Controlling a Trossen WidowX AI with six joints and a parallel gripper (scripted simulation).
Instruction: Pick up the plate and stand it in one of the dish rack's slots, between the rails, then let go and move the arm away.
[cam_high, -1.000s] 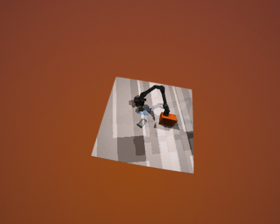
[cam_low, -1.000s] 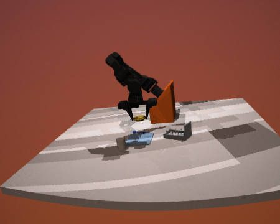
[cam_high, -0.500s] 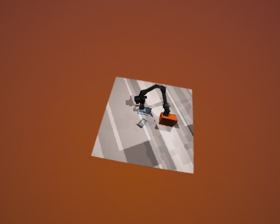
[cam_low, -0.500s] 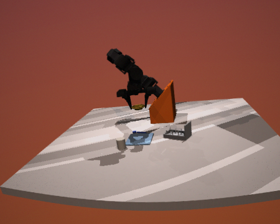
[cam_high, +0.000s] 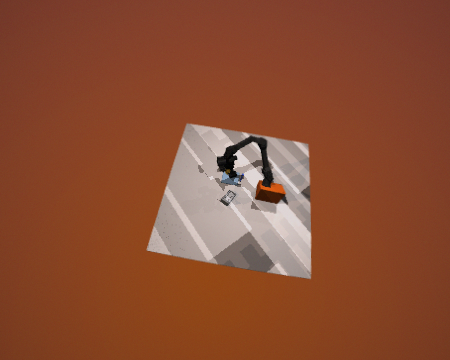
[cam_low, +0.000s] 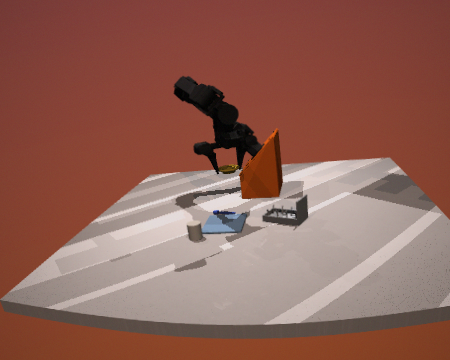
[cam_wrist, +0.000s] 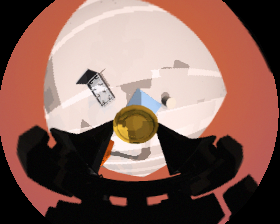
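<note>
My gripper (cam_high: 229, 173) (cam_low: 229, 170) (cam_wrist: 135, 123) is shut on the yellow plate (cam_low: 228, 169) (cam_wrist: 135, 124), one finger at each side of its rim. In the exterior view the plate is nearly level and well above the table. In the top view the arm hides much of it. The dish rack (cam_high: 225, 201) (cam_low: 302, 210) is grey, with a tall panel at one end and thin upright rails. It stands on the table, apart from the gripper and plate. Its separate slots are small but can be made out.
A light blue mat (cam_high: 230, 181) (cam_low: 225, 225) (cam_wrist: 141, 100) lies beside the rack, with a dark blue thin object (cam_low: 223, 213) at its edge. A beige cylinder (cam_low: 194, 231) (cam_wrist: 170, 102) stands beside the mat. The orange block (cam_high: 270, 192) (cam_low: 262, 175) is at the arm's base.
</note>
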